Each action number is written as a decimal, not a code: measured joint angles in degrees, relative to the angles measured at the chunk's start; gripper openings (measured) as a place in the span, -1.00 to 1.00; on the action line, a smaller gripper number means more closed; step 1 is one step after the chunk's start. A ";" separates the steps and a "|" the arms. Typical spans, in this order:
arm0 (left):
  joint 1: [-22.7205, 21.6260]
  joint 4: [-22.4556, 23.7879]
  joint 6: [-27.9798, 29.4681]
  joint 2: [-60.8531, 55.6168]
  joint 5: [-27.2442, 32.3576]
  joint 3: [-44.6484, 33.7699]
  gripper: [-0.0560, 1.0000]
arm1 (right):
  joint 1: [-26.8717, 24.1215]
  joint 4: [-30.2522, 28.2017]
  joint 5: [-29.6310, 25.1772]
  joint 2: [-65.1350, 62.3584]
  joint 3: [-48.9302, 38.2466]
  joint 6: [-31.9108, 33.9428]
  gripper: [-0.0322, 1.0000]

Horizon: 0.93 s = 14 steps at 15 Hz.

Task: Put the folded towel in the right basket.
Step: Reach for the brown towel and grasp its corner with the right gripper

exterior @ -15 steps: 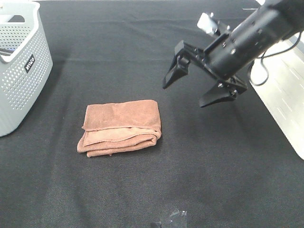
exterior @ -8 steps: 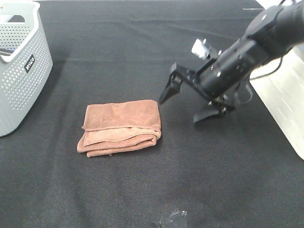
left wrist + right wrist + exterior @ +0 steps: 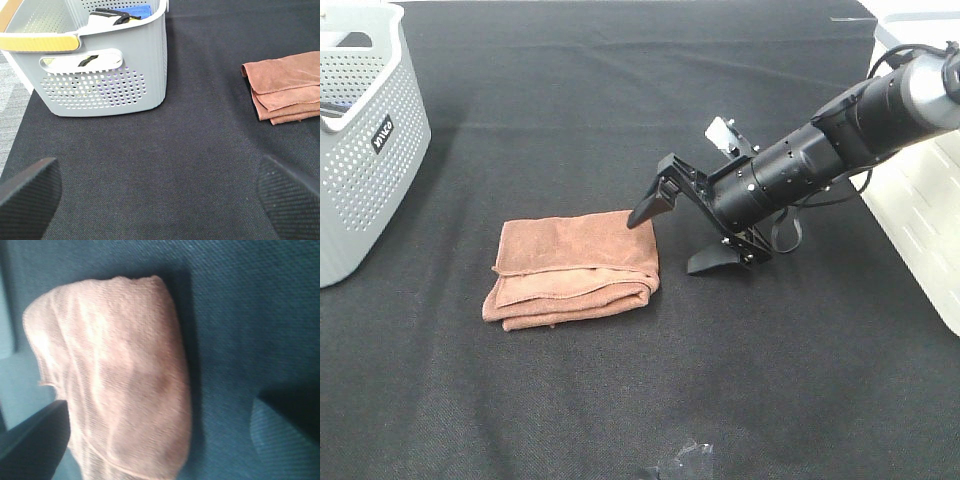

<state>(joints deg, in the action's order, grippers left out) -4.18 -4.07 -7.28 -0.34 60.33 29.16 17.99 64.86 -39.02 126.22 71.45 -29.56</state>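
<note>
The folded brown towel (image 3: 575,265) lies flat on the black table, left of centre. My right gripper (image 3: 670,243) is open and low at the towel's right edge, with one fingertip (image 3: 642,216) over its far right corner and the other (image 3: 702,267) on the cloth beside it. In the right wrist view the towel (image 3: 115,380) covers only the left part, with bare black cloth to the right. The white right basket (image 3: 925,215) stands at the right edge. My left gripper (image 3: 160,200) is open and empty, far from the towel (image 3: 287,92).
A grey perforated basket (image 3: 365,130) holding a few items stands at the far left; it also shows in the left wrist view (image 3: 100,75). A small dark object (image 3: 685,462) shows at the bottom edge. The table is covered in black cloth (image 3: 570,100).
My right gripper has come down and moved left, from above the table's middle to the towel's right edge. It stays open. The towel has not moved.
</note>
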 joint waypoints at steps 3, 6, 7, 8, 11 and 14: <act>0.00 0.00 0.00 0.00 0.00 0.00 0.98 | 0.11 2.06 -1.20 1.26 0.52 -0.46 0.90; 0.00 0.00 0.00 0.00 0.00 0.00 0.98 | 5.33 4.70 0.06 3.38 2.41 -0.57 0.89; 0.00 0.00 0.00 0.00 0.00 0.00 0.98 | 7.45 5.44 0.06 4.24 3.78 -0.57 0.87; 0.00 0.00 0.00 0.00 0.00 0.00 0.98 | 9.80 6.02 0.00 5.04 5.44 -0.57 0.85; 0.00 0.00 0.00 0.00 0.00 0.00 0.98 | 15.41 5.73 0.74 6.65 9.45 0.06 0.77; 0.00 0.00 0.00 0.00 0.00 0.00 0.98 | 15.70 4.76 1.32 7.39 9.63 0.69 0.26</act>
<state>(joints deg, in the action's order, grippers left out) -4.18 -4.07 -7.28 -0.34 60.33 29.16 33.69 69.61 -37.70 133.61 81.07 -28.88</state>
